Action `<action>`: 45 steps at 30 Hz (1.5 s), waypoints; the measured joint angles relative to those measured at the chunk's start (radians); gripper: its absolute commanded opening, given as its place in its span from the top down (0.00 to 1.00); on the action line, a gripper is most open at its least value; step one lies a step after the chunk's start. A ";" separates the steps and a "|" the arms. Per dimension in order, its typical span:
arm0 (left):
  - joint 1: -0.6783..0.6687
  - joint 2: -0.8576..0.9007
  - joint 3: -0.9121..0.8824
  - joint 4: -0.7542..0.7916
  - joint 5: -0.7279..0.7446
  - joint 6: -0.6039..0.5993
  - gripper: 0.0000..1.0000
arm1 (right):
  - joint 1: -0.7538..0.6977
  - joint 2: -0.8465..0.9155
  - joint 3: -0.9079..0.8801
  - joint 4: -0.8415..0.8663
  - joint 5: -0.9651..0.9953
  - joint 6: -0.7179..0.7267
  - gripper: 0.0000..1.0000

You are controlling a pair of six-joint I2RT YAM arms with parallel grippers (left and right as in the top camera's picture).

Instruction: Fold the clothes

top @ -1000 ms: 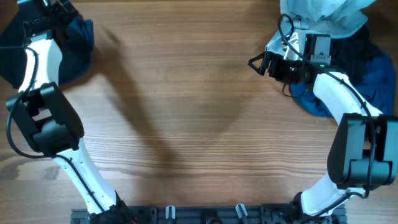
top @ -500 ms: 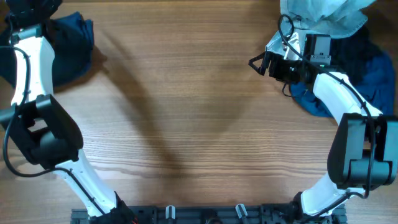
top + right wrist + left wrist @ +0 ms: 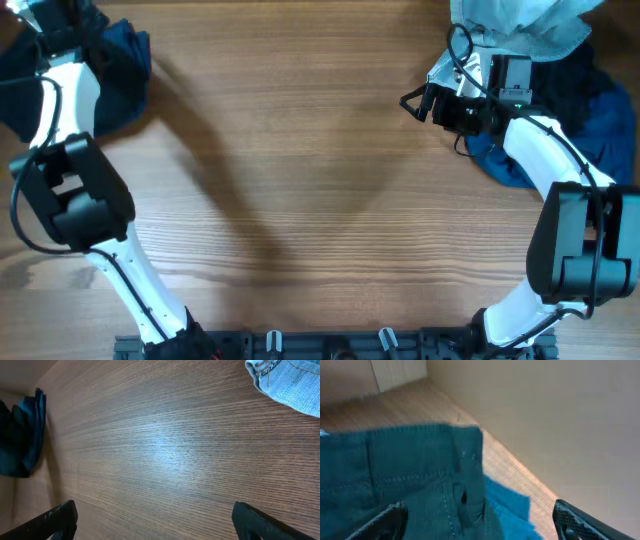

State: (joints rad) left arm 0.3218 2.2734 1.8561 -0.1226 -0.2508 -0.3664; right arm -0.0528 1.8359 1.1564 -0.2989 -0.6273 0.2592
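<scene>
A dark blue garment (image 3: 115, 75) lies bunched at the table's far left corner; the left wrist view shows its stitched teal fabric (image 3: 410, 480) close below the fingers. My left gripper (image 3: 40, 12) hovers over it at the top left edge, open (image 3: 477, 522), holding nothing. A pale blue denim piece (image 3: 520, 22) lies at the far right on top of a dark blue pile (image 3: 600, 110); its hem shows in the right wrist view (image 3: 287, 382). My right gripper (image 3: 408, 102) is open (image 3: 155, 522) above bare wood, left of that pile.
The wooden table (image 3: 320, 200) spreads between the two piles. A pale wall and floor (image 3: 545, 420) lie beyond the left table edge. The arm bases stand at the front edge (image 3: 330, 345).
The left arm's wrist swung left at the far left corner and came back right. The right arm has not moved.
</scene>
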 measured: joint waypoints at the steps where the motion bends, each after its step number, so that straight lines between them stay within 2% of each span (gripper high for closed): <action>1: 0.000 0.008 0.000 0.005 0.000 -0.001 0.21 | 0.000 0.000 0.000 0.000 0.000 0.000 0.01; 2: 0.000 0.015 0.000 0.010 0.000 -0.003 0.28 | 0.000 0.000 0.000 0.000 0.000 0.000 0.00; 4: 0.000 0.018 0.000 0.012 -0.002 -0.008 0.50 | 0.000 0.000 0.000 0.000 0.000 0.000 0.00; 6: 0.001 0.019 0.000 0.011 -0.006 -0.008 0.63 | 0.000 0.000 0.000 0.000 0.000 0.000 0.00; 9: 0.001 0.035 0.000 0.011 -0.011 -0.010 0.89 | 0.000 0.000 0.000 0.000 0.000 0.000 0.00; 11: 0.003 0.055 0.000 0.008 -0.014 -0.008 0.96 | 0.000 0.000 0.000 0.000 0.000 0.000 0.00; 18: 0.000 0.061 0.000 0.061 0.005 0.014 0.96 | 0.000 0.000 0.000 0.000 0.000 0.000 0.00; 25: -0.086 0.061 0.000 0.117 0.028 0.190 0.96 | 0.000 0.000 0.000 0.000 0.000 0.000 0.00; 26: -0.100 0.061 0.000 0.120 0.032 0.208 0.86 | 0.000 0.000 0.000 0.000 0.000 0.000 0.01; 28: -0.125 0.061 0.000 0.126 0.037 0.234 0.44 | 0.000 0.000 0.000 0.000 0.000 0.000 0.00; 31: -0.130 0.060 0.000 0.106 0.039 0.243 0.07 | 0.000 0.000 0.000 0.000 0.000 -0.002 0.00; 32: -0.127 0.058 0.000 0.082 0.041 0.236 0.00 | 0.000 0.000 0.000 0.001 0.000 -0.009 0.00; 38: -0.126 -0.062 -0.007 -0.179 0.156 0.196 0.00 | 0.000 -0.058 0.000 0.037 0.087 -0.049 0.00; 45: -0.157 -0.477 0.001 -0.579 0.347 0.087 0.00 | 0.000 -0.387 0.000 0.005 0.273 -0.093 0.00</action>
State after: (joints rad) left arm 0.1646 1.7966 1.8568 -0.7013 0.0959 -0.2798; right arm -0.0528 1.4487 1.1564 -0.2939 -0.3542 0.1658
